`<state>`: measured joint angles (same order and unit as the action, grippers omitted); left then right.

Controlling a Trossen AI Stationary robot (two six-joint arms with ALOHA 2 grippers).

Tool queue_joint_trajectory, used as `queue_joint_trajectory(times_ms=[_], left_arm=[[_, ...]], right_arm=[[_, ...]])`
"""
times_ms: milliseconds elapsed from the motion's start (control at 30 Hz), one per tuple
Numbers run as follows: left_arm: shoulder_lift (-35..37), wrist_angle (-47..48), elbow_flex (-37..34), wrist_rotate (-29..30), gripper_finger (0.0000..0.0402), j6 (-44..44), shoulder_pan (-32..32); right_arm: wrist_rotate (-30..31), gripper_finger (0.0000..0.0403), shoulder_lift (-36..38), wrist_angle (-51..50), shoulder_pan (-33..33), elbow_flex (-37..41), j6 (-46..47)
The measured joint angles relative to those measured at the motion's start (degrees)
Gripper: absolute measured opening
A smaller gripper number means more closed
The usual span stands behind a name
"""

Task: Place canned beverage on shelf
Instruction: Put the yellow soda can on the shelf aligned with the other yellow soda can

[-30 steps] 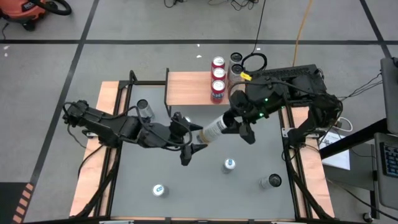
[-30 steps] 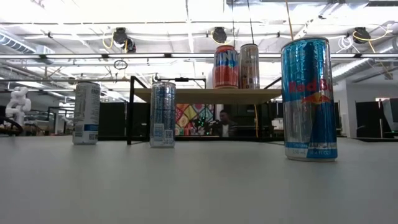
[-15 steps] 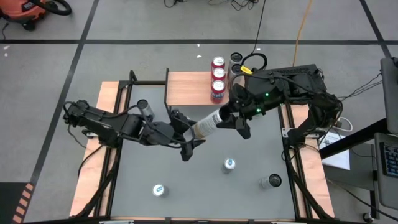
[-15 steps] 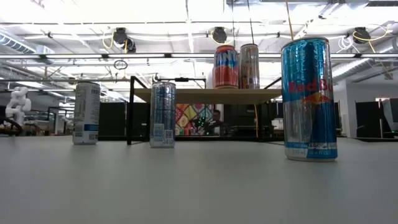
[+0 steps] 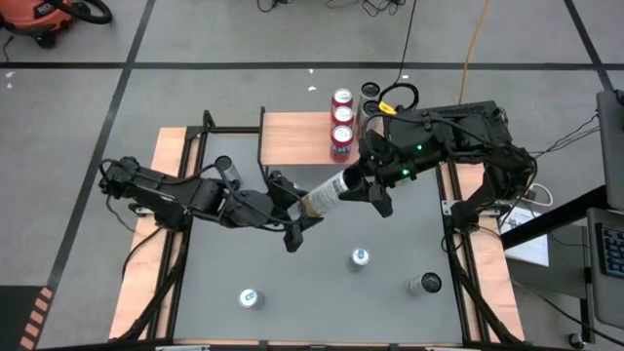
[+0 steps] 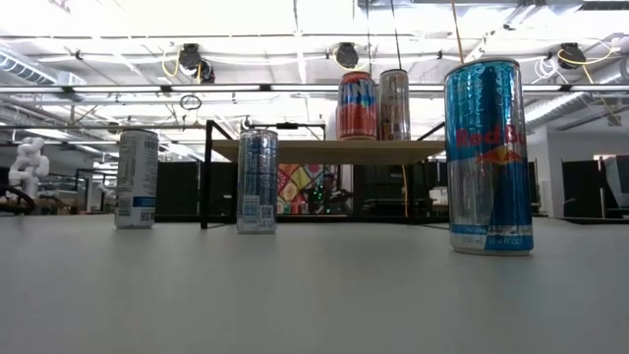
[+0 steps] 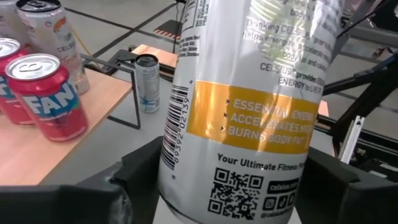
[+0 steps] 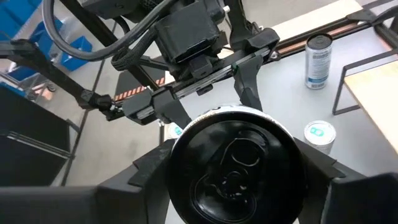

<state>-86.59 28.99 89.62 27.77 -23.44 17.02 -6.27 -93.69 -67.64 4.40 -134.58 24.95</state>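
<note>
A white can with an orange band (image 5: 325,194) hangs slanted, high above the table, between my two arms. My right gripper (image 5: 359,185) is shut on its top end; the pull tab (image 8: 233,163) faces that wrist camera. My left gripper (image 5: 300,209) is open. Its fingers (image 7: 134,177) stand close on either side of the can's bottom end (image 7: 239,186). The shelf (image 5: 292,138) stands at the table's far edge. Red cans (image 5: 341,115) and silver ones stand on its right end. My right gripper pinches the can's top end (image 8: 186,140) between its two fingers, which lie along the can. It comes from the table's right, slanting down. The can is lifted clear, its bottom end lower and pointing toward the left arm. My left gripper: whether its fingers touch the can, I cannot tell.
Loose cans stand on the grey table: one near the shelf's left legs (image 5: 225,168), one in the middle (image 5: 360,257), one near front left (image 5: 251,298), one near front right (image 5: 425,284). Pale side boards (image 5: 166,156) with black rails flank the table.
The can in my right gripper has swung a little toward the table's left and far edges, so its bottom end now lies between my left gripper's fingers. My left gripper has tipped slightly and edged toward the can.
</note>
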Motion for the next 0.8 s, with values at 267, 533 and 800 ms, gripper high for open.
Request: queue_joint_trajectory(times_ms=[267,533,800], left_arm=[[0.0,0.05,0.0,-1.42,0.0252,-1.31,0.34],[0.2,0.03,0.0,-4.3,0.0257,-3.57,1.08],[0.37,0.49,-0.07,-14.69,0.0257,-7.69,1.37]], right_arm=[[-0.16,0.0215,0.0,-0.13,0.16,-0.02,0.54],[-2.9,0.0233,-0.02,-0.38,0.15,-0.02,-0.19],[-4.06,0.0306,0.7,0.54,0.31,-0.15,-9.46]])
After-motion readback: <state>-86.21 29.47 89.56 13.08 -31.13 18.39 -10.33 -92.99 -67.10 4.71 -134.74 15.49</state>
